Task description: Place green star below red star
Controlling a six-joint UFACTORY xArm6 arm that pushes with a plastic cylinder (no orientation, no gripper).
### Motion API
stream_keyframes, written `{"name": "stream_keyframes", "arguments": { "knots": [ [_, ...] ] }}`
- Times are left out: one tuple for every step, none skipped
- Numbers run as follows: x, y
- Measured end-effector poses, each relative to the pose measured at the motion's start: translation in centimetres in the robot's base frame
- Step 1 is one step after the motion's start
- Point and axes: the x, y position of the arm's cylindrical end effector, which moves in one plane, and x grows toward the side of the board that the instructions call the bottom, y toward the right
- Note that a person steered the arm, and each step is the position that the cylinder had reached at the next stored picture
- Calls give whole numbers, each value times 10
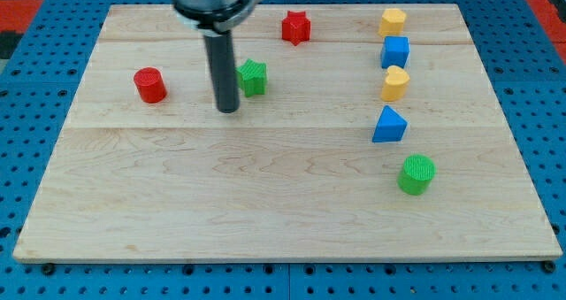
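The green star lies on the wooden board, below and to the left of the red star, which sits near the view's top edge of the board. My tip rests on the board just to the left of the green star and slightly below it, close to or touching its left side. The dark rod rises from the tip to the view's top.
A red cylinder stands at the left. On the right, a column holds a yellow block, a blue cube, another yellow block and a blue triangular block. A green cylinder lies lower right.
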Motion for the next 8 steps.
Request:
{"name": "stream_keyframes", "arguments": {
  "knots": [
    [-11,-8],
    [-33,-8],
    [-52,16],
    [-56,53],
    [-52,45],
    [-41,42],
    [-52,61],
    [-67,79]
  ]
}}
